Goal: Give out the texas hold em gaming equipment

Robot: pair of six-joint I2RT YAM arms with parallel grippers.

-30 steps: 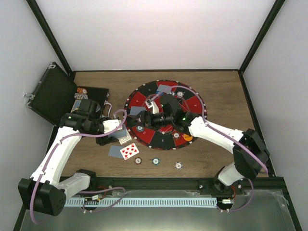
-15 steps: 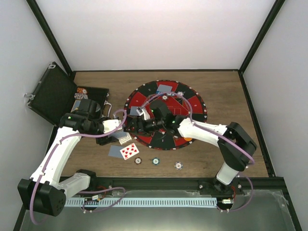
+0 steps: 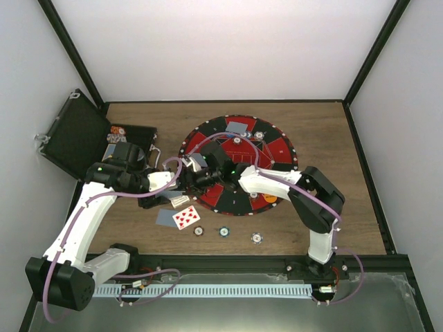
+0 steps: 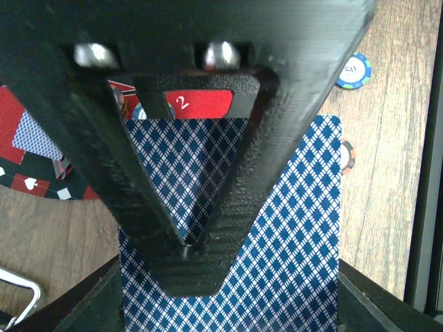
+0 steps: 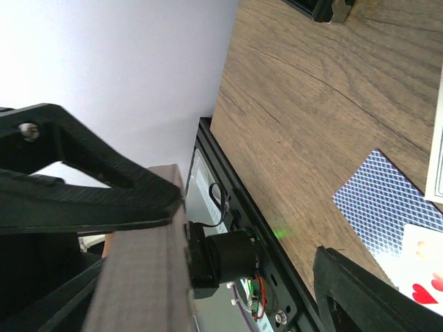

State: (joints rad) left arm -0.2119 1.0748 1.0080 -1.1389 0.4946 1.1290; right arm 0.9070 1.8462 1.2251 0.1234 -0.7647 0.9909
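Change: the right arm has swung left across the mat (image 3: 280, 149) over the last second, its elbow folding up. The right pincer, earlier over the mat's left part, now sits at the mat's left rim, just beside the left pincer. The left arm, the loose cards and the chips lie as before.
Case (image 3: 73, 138): black, hinged, lid open, at the worktop's far left corner.
Case chips (image 3: 116, 131): a small orange and white cluster at the far left of the case's tray.
Left pincer (image 4: 185, 243): fingers apart, clamped on the held card, over the worktop just off the mat's left rim.
Held card (image 4: 291, 228): blue diamond back facing the wrist camera. Whether more cards lie beneath it cannot be told.
Face-down card (image 3: 166, 217): flat on the worktop near the left pincer, on the side towards the near edge.
Face-up card (image 3: 186, 216): white with red pips, touching the face-down card's right side.
Chip row (image 3: 223, 232): three chips spaced apart along the near edge, right of the face-up card.
Right pincer (image 5: 250, 225): fingers apart. A blurred brownish slab sits close to the lens by the upper finger; what it is cannot be told.
Mat: round, red and black, mid-worktop towards the far edge.
Mat cards: one far card (image 3: 240, 127) face-down at the far rim, and another card (image 3: 196, 159) at the left rim.
Mat chips: one chip (image 3: 259, 134) just right of the far card, and an orange chip (image 3: 270, 198) at the near right rim.
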